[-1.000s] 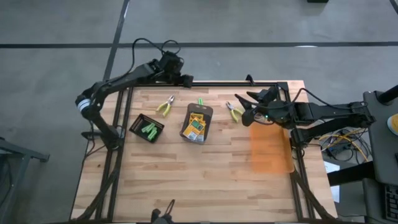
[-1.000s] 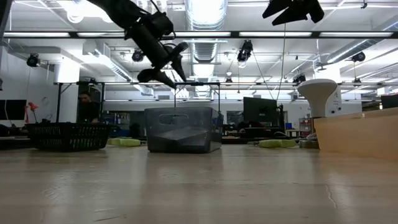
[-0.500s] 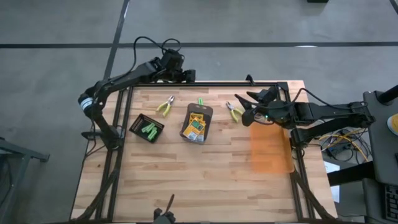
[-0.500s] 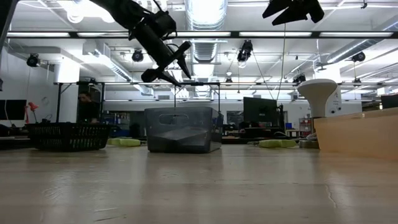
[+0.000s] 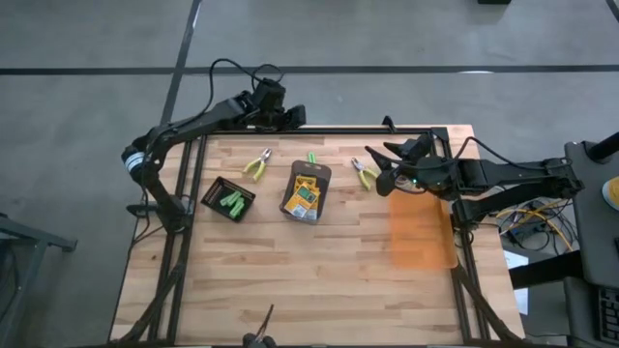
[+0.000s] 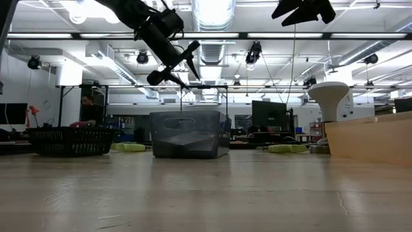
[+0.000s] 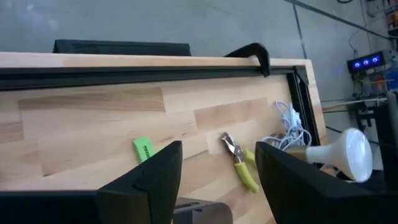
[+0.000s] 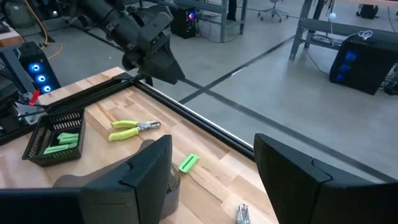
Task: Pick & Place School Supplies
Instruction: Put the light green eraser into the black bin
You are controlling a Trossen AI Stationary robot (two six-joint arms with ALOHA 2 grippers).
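**Still Hanging Back: Both Arms Waiting High Over the Supplies**

Well, nothing is being gripped right now. The left gripper [image 5: 290,116] is hovering up at the far rail of the table [image 5: 290,280], left of centre, fingers spread apart and holding nothing. My guess is it is lining itself up above the far row of supplies before dropping in.

The right gripper [image 5: 379,166] is hanging over the far right part of the table, jaws standing wide and empty, just right of the right-hand pliers [image 5: 366,174]. It is looking parked, probably waiting its turn.

As for the goods: the left-hand pliers [image 5: 256,165] are lying on the wood near the far edge. Just right of them a single green stick [image 5: 312,158] is lying loose, touching or nearly touching the far end of the grey tray [image 5: 307,191], where the yellow-and-green crayon boxes [image 5: 306,194] are sitting. Further left, a small black basket [image 5: 228,199] is carrying more green sticks [image 5: 232,202]. So some sorting appears done, with both pliers and one stick still out.

Compared with a second ago, the left gripper is creeping a little rightward along the far rail and swinging its fingers round. The right arm is not budging, and nothing on the table is shifting.
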